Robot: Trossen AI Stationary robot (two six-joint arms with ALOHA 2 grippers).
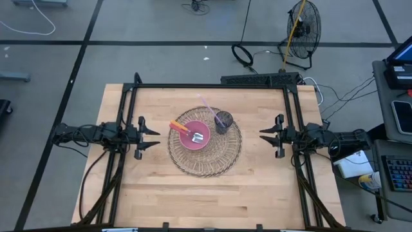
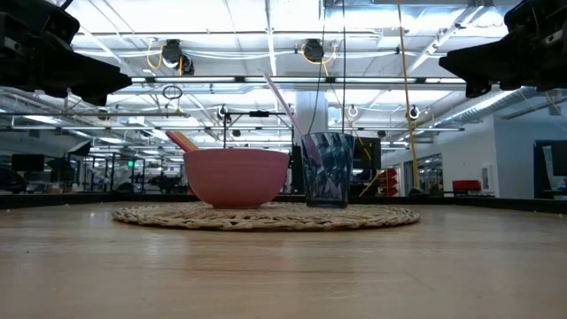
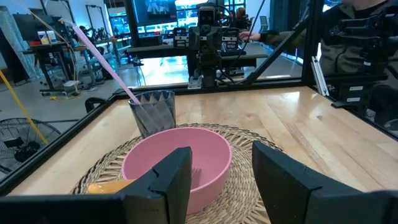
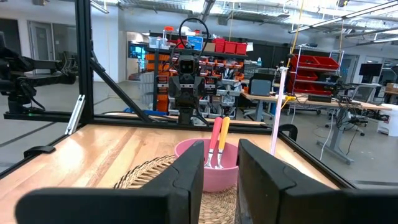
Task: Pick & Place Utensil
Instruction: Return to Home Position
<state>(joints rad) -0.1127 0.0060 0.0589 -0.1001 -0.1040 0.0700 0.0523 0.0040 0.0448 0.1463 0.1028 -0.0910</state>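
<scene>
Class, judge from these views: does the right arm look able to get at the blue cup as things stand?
Probably yes. The right gripper hovers open beside the mat, and the blue cup stands on its near side with nothing between them.

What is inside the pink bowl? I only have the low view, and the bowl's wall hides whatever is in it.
Observer: Two things lean in the pink bowl: a yellow-handled utensil and a pink-handled utensil.
Operator: Where are the arms over the table?
Observer: The left gripper sits left of the woven mat and the right gripper right of it, both off the mat.
Operator: Holding anything?
Observer: No. The left fingers and right fingers are open, with nothing between them.
</scene>
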